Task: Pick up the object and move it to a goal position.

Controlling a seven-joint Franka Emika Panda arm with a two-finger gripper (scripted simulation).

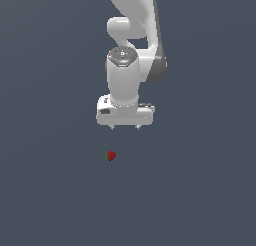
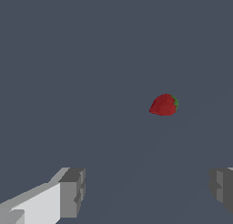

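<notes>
Grey floor point(image 1: 50, 190): your gripper point(image 1: 125, 127) hung with jaws apart, the strawberry point(image 1: 111, 156) lying apart from it, unheld.

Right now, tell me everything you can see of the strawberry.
The strawberry is a tiny red lump, far smaller than the white gripper. In the wrist view it shows a rounded red body tapering to a blunt tip, with a small green leafy bit at the opposite end. It appears to lie on its side on the plain grey floor. Nothing else touches it: the gripper is apart from it, fingers spread wide and empty.
</notes>
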